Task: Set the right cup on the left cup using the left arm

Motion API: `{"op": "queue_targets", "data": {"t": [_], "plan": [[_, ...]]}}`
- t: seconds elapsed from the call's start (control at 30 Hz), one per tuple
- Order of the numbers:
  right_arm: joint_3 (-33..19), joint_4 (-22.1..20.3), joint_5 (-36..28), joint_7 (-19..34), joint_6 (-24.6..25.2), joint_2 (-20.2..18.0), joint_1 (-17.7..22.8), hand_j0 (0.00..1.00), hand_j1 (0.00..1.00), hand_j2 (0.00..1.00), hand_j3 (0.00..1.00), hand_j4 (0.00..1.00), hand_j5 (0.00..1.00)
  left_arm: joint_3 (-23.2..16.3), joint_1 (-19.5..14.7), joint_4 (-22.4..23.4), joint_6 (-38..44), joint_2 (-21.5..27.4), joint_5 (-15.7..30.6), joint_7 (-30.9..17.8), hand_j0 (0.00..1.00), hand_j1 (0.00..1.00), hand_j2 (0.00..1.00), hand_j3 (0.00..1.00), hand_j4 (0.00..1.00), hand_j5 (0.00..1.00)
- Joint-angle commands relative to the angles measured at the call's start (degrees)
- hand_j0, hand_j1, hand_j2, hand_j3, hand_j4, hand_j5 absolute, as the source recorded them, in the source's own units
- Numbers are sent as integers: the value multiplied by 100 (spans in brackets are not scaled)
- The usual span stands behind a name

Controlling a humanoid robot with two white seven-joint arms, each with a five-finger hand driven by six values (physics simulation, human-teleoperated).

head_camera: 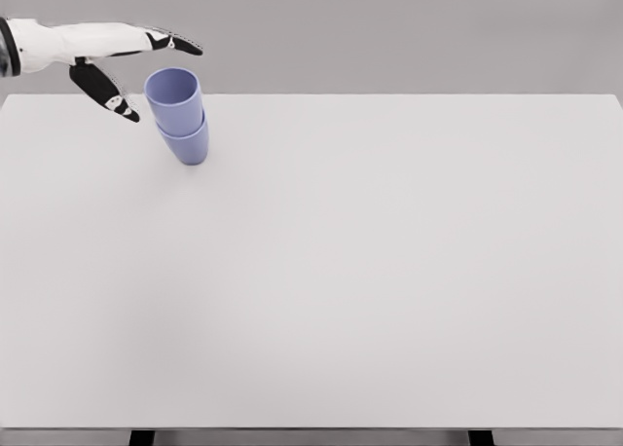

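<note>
We see 2 light blue plastic cups nested at the far left of the white rectangular table point(370, 290): the upper blue cup point(174, 97) sits inside the lower blue cup point(189, 144), tilted slightly. Our white left hand point(125, 64) hovers just beside the upper cup's left rim, its black-tipped fingers point(180, 44) spread apart and gripping nothing; the cup lies between thumb and fingers, untouched
</note>
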Motion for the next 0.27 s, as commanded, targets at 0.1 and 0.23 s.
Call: {"op": "queue_targets", "data": {"t": [0.1, 0.23], "plan": [[0, 1, 2, 8, -1, 0, 0, 100, 100, 100, 100, 100, 100, 1031, 939, -3020, 16, 1710, 1117, 3, 100, 100, 100, 100, 100, 100], [0, 1, 2, 0, -1, 0, 0, 100, 100, 100, 100, 100, 100, 2332, 2522, -3751, 16, 1930, 1126, 3, 100, 100, 100, 100, 100, 100]]}}
